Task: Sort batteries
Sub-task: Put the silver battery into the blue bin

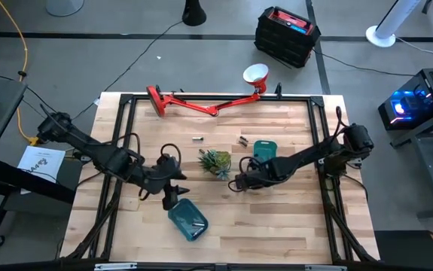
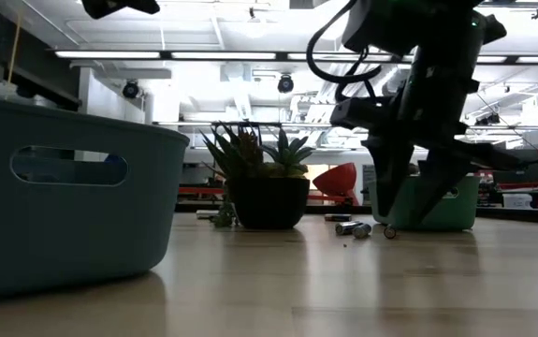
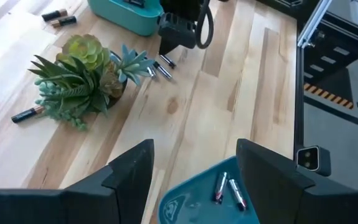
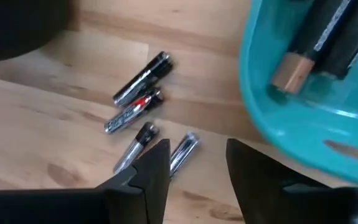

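Note:
My left gripper (image 3: pixel 194 167) is open and hangs over the near teal tray (image 1: pixel 188 219), where two batteries (image 3: pixel 228 188) lie on the floor. My right gripper (image 4: pixel 194 158) is open too, low over the wood between the spiky green plant (image 1: pixel 214 162) and the far teal tray (image 1: pixel 265 149). Several small silvery-and-dark batteries (image 4: pixel 138 93) lie flat on the table just ahead of its fingers. One battery (image 4: pixel 183 149) lies at the gap, partly hidden by a finger (image 4: pixel 157 163). Larger batteries (image 4: pixel 315 43) rest inside the far tray (image 4: pixel 278 118).
Loose batteries lie toward the far edge (image 1: pixel 198 138) (image 1: pixel 243 140), and one lies beside the plant (image 3: pixel 26 114). A red lamp arm (image 1: pixel 201 102) lies along the far edge. The plant (image 2: pixel 264 187) stands between the two trays; bare wood stretches toward the near right.

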`<control>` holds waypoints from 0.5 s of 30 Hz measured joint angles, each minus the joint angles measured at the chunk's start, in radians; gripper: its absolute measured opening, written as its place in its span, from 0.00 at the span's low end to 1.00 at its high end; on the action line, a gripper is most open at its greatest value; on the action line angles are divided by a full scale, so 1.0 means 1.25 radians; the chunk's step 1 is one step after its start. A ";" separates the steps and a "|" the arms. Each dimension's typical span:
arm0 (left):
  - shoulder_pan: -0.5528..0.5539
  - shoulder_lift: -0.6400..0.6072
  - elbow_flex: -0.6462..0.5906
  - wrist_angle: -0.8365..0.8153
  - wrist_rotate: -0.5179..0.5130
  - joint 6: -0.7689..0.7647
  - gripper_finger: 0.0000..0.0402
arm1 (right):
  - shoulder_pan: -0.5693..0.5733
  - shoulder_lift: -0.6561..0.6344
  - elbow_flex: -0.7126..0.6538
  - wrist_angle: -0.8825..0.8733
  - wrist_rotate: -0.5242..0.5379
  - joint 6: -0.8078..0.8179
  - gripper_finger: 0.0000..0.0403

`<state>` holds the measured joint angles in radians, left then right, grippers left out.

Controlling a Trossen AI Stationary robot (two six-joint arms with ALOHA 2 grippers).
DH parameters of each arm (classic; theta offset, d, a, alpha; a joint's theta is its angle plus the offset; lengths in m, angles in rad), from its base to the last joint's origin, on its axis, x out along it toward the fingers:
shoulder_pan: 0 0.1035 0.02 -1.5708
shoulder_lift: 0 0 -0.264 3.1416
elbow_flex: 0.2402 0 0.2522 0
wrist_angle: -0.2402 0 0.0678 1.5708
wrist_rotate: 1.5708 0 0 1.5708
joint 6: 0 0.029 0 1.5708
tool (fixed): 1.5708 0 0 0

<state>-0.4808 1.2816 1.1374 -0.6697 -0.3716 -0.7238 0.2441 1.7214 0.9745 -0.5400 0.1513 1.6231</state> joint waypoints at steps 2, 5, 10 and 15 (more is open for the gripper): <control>0.000 0.003 0.000 0.001 -0.001 0.003 0.55 | 0.001 0.000 0.000 0.003 -0.002 0.014 0.37; 0.000 0.005 0.000 0.000 -0.001 0.021 0.55 | -0.002 0.001 0.000 0.015 -0.003 0.024 0.37; 0.000 0.004 0.000 0.000 -0.007 0.023 0.55 | 0.004 0.039 0.001 0.033 -0.026 0.059 0.37; 0.001 0.004 0.000 0.001 -0.014 0.022 0.55 | 0.005 0.066 0.003 0.044 -0.033 0.079 0.36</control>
<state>-0.4801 1.2869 1.1374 -0.6689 -0.3891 -0.6960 0.2504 1.8043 0.9779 -0.4844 0.1097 1.7216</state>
